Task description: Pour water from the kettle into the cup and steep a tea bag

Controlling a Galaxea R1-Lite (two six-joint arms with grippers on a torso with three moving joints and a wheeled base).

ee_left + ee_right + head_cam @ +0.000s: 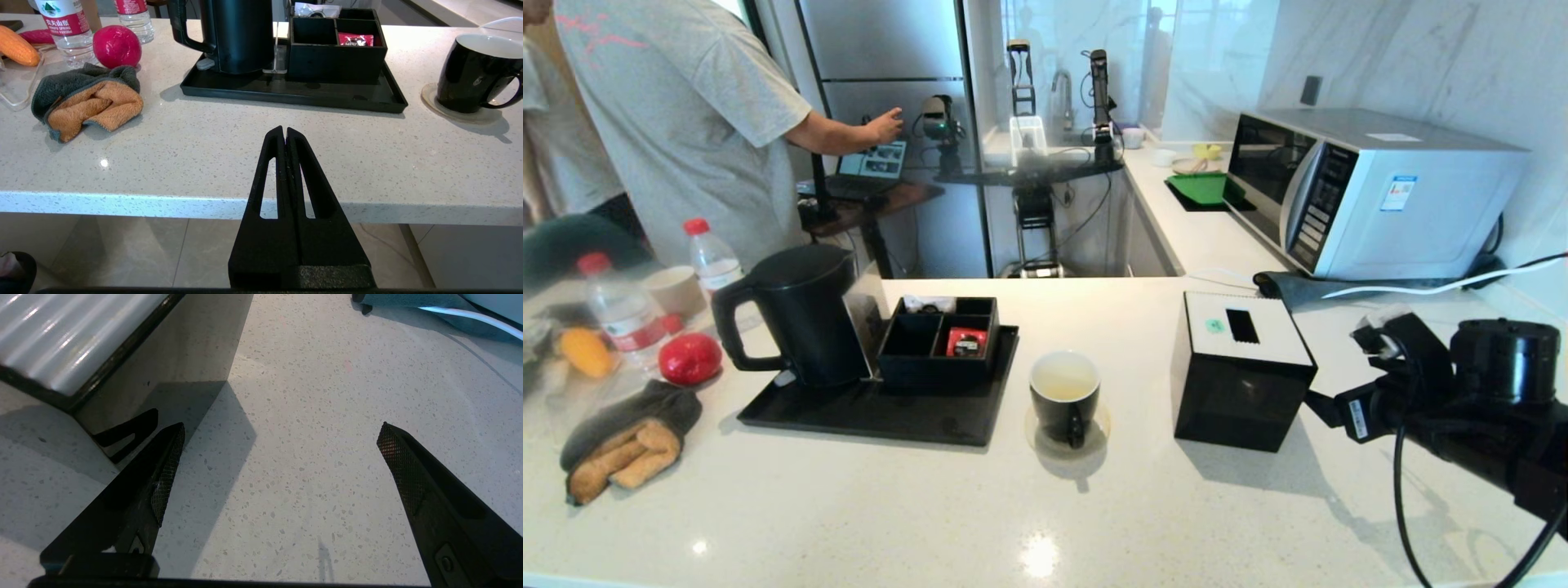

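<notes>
The matte black kettle point(800, 314) stands on the left of a black tray point(874, 416), its handle turned left. To the right of the tray, the black cup point(1064, 400) sits on a coaster and holds pale, faintly yellowish water point(1063, 379). I see no tea bag. My left gripper point(284, 130) is shut and empty over the counter's front edge, with the kettle point(241, 36) and the cup point(470, 77) well beyond it. My right gripper point(281, 430) is open and empty, low over bare counter beside a black box.
A black organiser point(939, 339) on the tray holds a red packet point(966, 341). A black tissue box point(1241, 371) stands right of the cup. At the left are bottles point(621, 314), a red fruit point(689, 358) and a cloth point(625, 445). A microwave point(1372, 188) stands at the back right.
</notes>
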